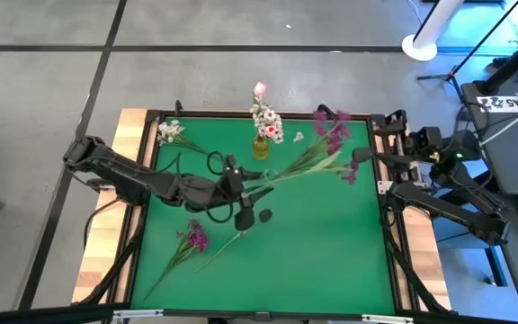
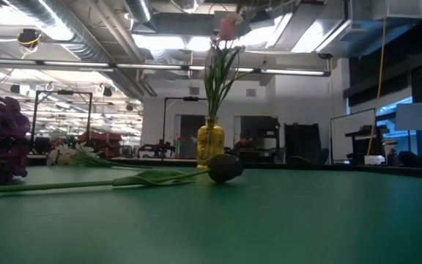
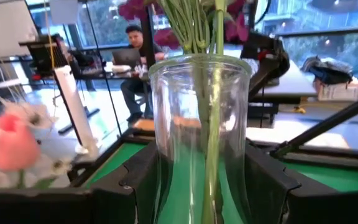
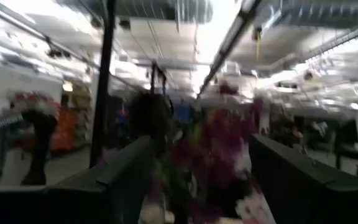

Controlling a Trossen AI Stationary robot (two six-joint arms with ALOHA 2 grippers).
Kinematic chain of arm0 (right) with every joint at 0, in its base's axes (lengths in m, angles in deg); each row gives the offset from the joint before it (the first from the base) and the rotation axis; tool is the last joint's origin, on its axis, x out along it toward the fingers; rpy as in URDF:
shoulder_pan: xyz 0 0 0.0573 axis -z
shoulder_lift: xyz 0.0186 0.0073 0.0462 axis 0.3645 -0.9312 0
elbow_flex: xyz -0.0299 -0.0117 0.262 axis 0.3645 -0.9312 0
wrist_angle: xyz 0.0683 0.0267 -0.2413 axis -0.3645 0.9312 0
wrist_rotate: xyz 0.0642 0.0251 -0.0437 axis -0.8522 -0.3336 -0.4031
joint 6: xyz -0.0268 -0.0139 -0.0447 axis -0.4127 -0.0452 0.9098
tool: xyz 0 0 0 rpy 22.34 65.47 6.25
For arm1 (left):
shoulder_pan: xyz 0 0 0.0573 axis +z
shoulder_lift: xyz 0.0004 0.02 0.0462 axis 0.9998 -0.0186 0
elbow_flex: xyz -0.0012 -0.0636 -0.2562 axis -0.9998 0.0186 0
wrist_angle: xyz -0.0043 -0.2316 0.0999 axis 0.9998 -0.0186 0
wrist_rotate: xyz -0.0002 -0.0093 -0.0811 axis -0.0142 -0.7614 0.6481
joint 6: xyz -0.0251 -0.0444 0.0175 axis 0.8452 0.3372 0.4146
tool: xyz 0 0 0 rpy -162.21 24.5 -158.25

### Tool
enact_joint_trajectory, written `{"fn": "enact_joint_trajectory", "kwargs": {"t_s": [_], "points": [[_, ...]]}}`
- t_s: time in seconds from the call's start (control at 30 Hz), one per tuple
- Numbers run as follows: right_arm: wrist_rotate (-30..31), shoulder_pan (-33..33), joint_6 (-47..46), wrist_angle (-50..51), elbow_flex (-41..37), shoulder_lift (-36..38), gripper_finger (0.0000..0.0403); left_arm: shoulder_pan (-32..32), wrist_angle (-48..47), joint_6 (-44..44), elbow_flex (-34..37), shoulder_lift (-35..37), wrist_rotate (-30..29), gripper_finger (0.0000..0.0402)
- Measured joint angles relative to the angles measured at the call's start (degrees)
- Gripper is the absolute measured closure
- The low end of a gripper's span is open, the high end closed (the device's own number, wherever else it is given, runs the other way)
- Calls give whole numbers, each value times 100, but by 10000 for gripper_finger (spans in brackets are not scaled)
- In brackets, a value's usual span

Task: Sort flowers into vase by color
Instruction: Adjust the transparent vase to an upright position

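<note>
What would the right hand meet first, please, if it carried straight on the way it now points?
Most likely the magenta-purple blossoms of the long-stemmed sprigs standing in the clear glass vase held by the left hand. They fill the gap ahead of the right hand, though how far off is unclear.

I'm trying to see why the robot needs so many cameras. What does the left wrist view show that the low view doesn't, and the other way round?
Only the left wrist view shows a glass vase holding green stems, gripped by the left gripper, with people at desks beyond. Only the low view shows the yellow vase and a dark bloom lying in front of it. Both show the pink tulip.
</note>
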Motion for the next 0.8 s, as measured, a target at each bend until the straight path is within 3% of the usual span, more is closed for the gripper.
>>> {"fn": "enact_joint_trajectory", "kwargs": {"t_s": [0.43,0.8], "points": [[-287,0,275,231,-18,-85,134,2,156,-346,0,528,32,228],[-518,-4,295,-290,-762,-860,134,94,521,-494,0,528,251,228]]}}
